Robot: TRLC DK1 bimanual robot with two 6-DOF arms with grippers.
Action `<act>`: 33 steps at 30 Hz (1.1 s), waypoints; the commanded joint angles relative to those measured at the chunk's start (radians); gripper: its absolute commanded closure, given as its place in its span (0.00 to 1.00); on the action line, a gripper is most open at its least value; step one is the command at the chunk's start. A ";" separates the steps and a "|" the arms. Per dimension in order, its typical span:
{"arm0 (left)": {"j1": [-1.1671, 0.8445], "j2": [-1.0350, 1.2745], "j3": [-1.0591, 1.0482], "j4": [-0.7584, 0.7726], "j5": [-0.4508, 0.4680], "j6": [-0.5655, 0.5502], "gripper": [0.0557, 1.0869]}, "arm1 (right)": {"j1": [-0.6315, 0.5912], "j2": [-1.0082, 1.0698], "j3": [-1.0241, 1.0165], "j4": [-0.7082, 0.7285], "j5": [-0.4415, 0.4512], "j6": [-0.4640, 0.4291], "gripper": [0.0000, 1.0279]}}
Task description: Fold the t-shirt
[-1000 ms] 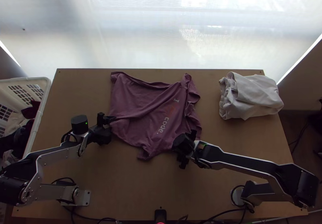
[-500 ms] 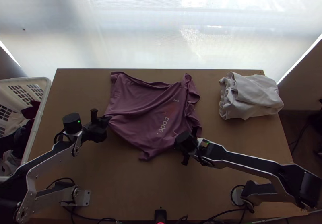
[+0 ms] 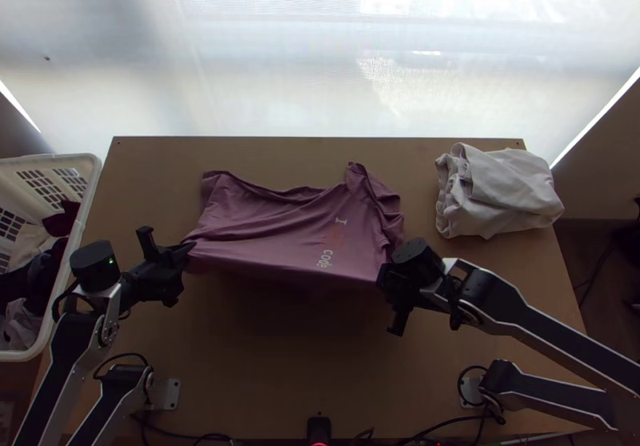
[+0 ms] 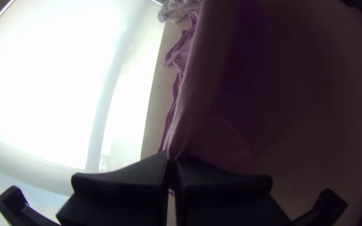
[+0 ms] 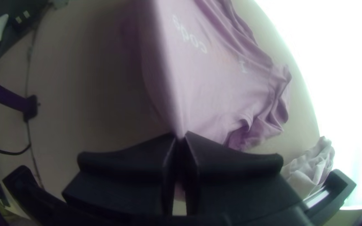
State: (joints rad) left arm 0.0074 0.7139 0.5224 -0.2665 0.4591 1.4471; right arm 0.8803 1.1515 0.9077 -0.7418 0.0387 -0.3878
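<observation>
Over the wooden table, the t-shirt is now drawn lower at mid-frame, its near side raised and pinched taut between the closed left gripper and right gripper, so a fold is seemingly being prepared.

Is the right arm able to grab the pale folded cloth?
Probably not as things stand: its end effector is closed on the purple shirt. The way to the pale folded cloth otherwise looks free.

We have silver-edged black arm links, looping black cables, cylindrical black wrist housings and a small green light.
</observation>
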 commanded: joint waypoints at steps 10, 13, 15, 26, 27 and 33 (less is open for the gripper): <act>-0.104 -0.406 0.298 -0.646 -0.008 -0.097 0.96 | -0.043 -0.231 0.155 -0.472 -0.299 0.076 0.97; -0.135 -0.403 0.393 -0.629 -0.004 -0.180 0.96 | -0.038 -0.250 0.286 -0.571 -0.299 0.092 0.97; -0.132 -0.355 0.467 -0.600 -0.007 -0.249 0.96 | -0.038 -0.239 0.404 -0.636 -0.299 0.107 0.97; -0.037 -0.195 0.731 -0.450 -0.010 -0.418 0.96 | -0.158 -0.194 0.701 -0.683 -0.292 0.136 0.97; -0.034 -0.188 0.728 -0.447 -0.011 -0.424 0.96 | -0.173 -0.182 0.701 -0.676 -0.292 0.133 0.97; 0.003 -0.128 0.534 -0.218 -0.013 -0.424 0.96 | -0.362 -0.055 0.631 -0.528 -0.306 0.003 0.97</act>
State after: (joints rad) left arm -0.0246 0.5213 1.1633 -0.6720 0.4519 1.0454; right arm 0.6807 0.9894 1.5482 -1.3720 -0.2554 -0.2848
